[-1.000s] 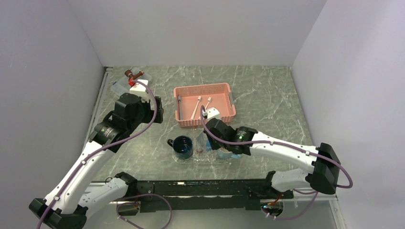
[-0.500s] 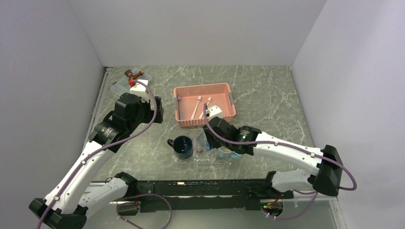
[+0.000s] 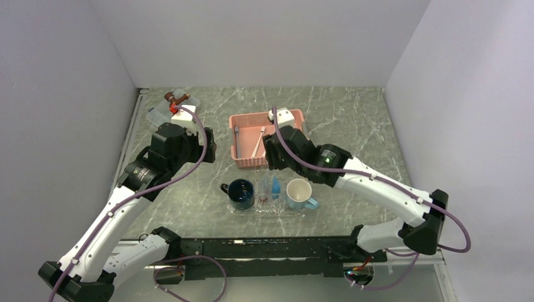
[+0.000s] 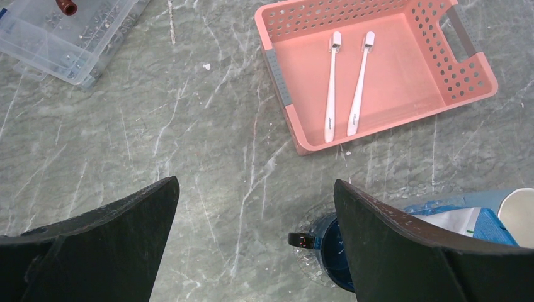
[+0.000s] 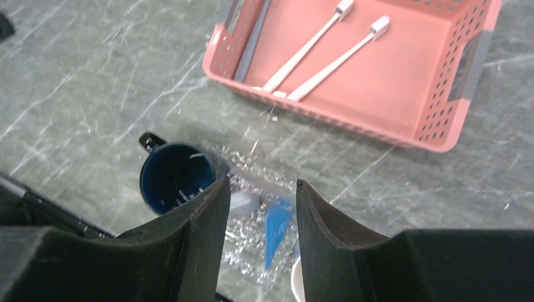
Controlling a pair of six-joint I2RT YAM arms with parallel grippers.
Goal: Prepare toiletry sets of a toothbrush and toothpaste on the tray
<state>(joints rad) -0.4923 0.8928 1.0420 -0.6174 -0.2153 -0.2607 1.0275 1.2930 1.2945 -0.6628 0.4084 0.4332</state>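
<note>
3 toothbrushes (image 4: 329,94) (image 4: 357,88) lie side by side, nearly parallel, on the floor of the pink lattice basket (image 4: 469,69), heads toward its far wall. Nearer the arms sits the clear bumpy tray (image 3: 264,207), with a dark blue mug (image 3: 241,193) at its left end and a pale mug (image 3: 300,194) at its right. Between the 2 mugs 1 blue toothpaste tube (image 5: 275,226) stands upright on the tray; a second tube I cannot make out for certain. The right gripper (image 5: 261,185) hangs above the gap between basket and tray, its fingers parted about halfway with nothing between them. The left gripper (image 4: 255,189) hovers over bare marbled table (image 4: 189,126) left of the basket, fingers spread wide and empty. A clear lidded box (image 4: 63,38) sits at the far left corner.
</note>
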